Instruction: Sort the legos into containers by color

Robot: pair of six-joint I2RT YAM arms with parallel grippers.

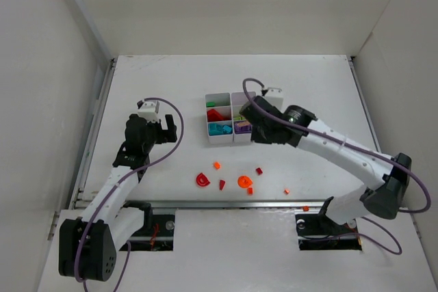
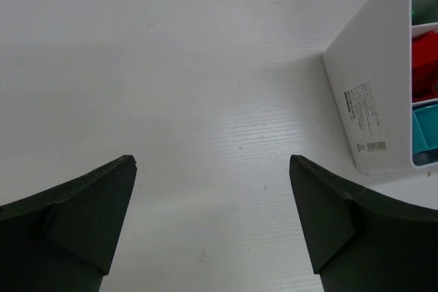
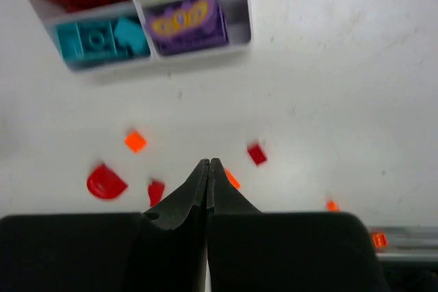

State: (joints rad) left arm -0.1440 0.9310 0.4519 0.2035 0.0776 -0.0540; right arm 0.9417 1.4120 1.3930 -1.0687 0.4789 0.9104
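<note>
Looks like it's between picks. The right gripper [image 3: 207,163] is raised, jaws pressed together on nothing I can see, just short of the white plastic six-compartment organiser [image 1: 220,141]. The next move is opening over the loose red and orange plastic bricks [image 1: 222,184] near the front edge. The left gripper [image 2: 212,162] is spread wide beside the organiser, not blocking anything.

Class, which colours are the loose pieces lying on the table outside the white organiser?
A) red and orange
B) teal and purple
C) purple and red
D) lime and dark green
A: only red pieces and orange pieces lie on the table; teal, purple and green show only inside the organiser.
</note>
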